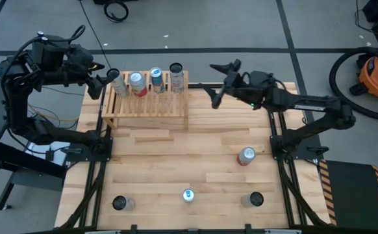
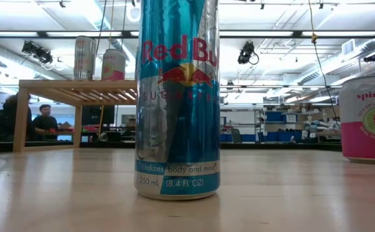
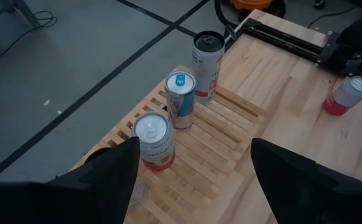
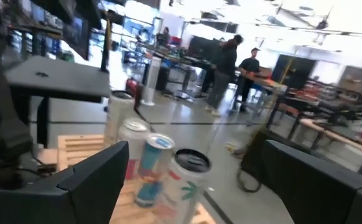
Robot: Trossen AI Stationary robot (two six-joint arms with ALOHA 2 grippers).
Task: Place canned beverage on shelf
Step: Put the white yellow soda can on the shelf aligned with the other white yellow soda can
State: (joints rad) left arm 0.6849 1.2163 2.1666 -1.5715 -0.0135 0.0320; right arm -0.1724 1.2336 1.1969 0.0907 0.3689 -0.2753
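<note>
The shelf (image 1: 147,107), a low slatted wooden rack, stands at the table's far left. Several canned beverages stand upright in a row along its far edge: a silver one (image 1: 119,85), a pink-and-white one (image 1: 138,83), a blue Red Bull (image 3: 180,99) and a white palm-print one (image 3: 207,56). My right gripper (image 1: 216,83) hangs open and empty in the air just right of the shelf's right end, pointing level at the row (image 4: 190,171). My left gripper (image 3: 194,143) is open above the shelf's left end, beside the silver can; I cannot tell whether it touches the can.
More cans stand on the plank tabletop: a pink one (image 1: 246,156) at right, a Red Bull (image 1: 188,195) at near centre, and one near each front corner (image 1: 121,203) (image 1: 256,199). The middle of the tabletop (image 1: 176,153) holds nothing. People are in the room behind.
</note>
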